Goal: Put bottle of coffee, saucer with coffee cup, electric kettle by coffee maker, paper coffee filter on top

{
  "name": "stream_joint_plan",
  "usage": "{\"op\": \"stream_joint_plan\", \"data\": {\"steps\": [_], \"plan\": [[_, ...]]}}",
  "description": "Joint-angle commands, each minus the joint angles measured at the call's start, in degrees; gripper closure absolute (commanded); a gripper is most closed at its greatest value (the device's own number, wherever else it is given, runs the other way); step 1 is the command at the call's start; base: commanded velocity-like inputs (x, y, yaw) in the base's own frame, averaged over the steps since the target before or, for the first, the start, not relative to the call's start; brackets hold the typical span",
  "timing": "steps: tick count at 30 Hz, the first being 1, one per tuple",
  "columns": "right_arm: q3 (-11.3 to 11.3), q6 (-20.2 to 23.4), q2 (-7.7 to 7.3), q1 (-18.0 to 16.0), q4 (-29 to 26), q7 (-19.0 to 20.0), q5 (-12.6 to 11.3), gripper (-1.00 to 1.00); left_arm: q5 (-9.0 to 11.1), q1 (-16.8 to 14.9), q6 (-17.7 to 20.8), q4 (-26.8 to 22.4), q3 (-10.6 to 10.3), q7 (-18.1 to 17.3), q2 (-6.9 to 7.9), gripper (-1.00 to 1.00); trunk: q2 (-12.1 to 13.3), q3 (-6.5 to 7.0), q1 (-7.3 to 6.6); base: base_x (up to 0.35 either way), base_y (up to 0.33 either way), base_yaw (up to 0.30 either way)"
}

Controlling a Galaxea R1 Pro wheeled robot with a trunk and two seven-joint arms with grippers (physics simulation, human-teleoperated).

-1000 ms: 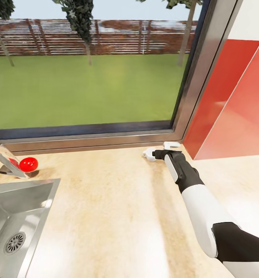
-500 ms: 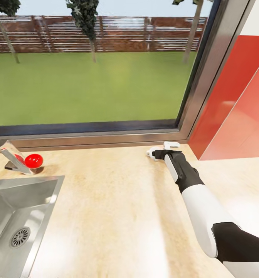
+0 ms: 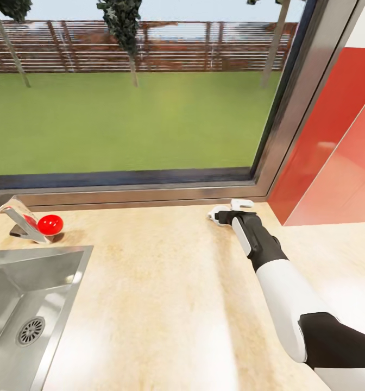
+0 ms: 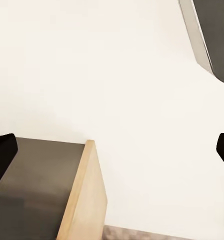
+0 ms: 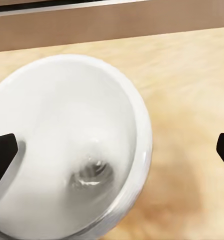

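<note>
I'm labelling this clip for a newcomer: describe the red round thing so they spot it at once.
Start at the big window behind the wooden countertop, then look to the steel sink at the countertop's left end. Just behind the sink's back edge, beside the metal faucet, sits the glossy red ball. It is the one small, round, bright red item on the countertop.
</note>
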Motion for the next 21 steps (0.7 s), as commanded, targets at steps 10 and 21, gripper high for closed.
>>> {"op": "stream_joint_plan", "data": {"steps": [10, 21], "plan": [[0.2, 0.2, -0.21, 0.0, 0.0, -0.5, -0.6, -1.0, -0.6, 0.0, -0.2, 0.0, 0.4, 0.1, -0.01, -1.0, -0.1, -0.08, 0.03, 0.0, 0.0, 0.0], [0.2, 0.2, -0.04, 0.0, -0.2, -0.5, -0.6, -1.0, -0.6, 0.0, -0.2, 0.0, 0.4, 0.1, -0.01, -1.0, -0.1, -0.08, 0.03, 0.0, 0.0, 0.0]]}}
